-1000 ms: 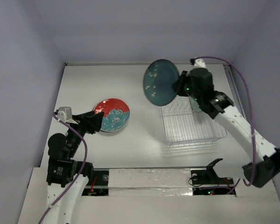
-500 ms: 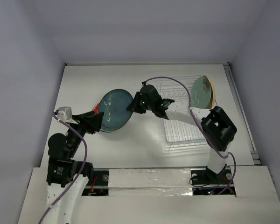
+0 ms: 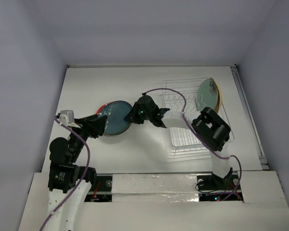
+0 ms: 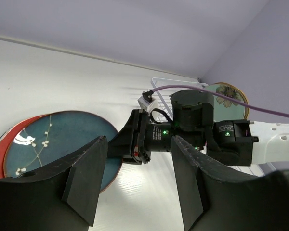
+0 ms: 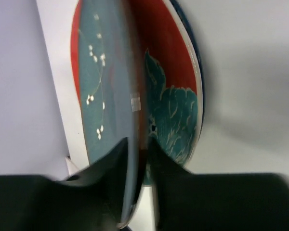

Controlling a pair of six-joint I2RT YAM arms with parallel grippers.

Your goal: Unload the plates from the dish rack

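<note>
Edgewise, clamps dark teal plate (image 3: 116,118) by its rim in right gripper (image 3: 132,114), tilted over red plate (image 5: 160,48); holds left gripper (image 3: 98,124) spread alongside.

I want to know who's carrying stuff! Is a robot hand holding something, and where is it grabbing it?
The right gripper pinches the dark teal plate by its rim. The left gripper is open and holds nothing.

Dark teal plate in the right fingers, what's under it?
A red plate with a teal flower pattern. From above, the dark teal plate covers most of it; whether more plates lie beneath cannot be seen.
</note>
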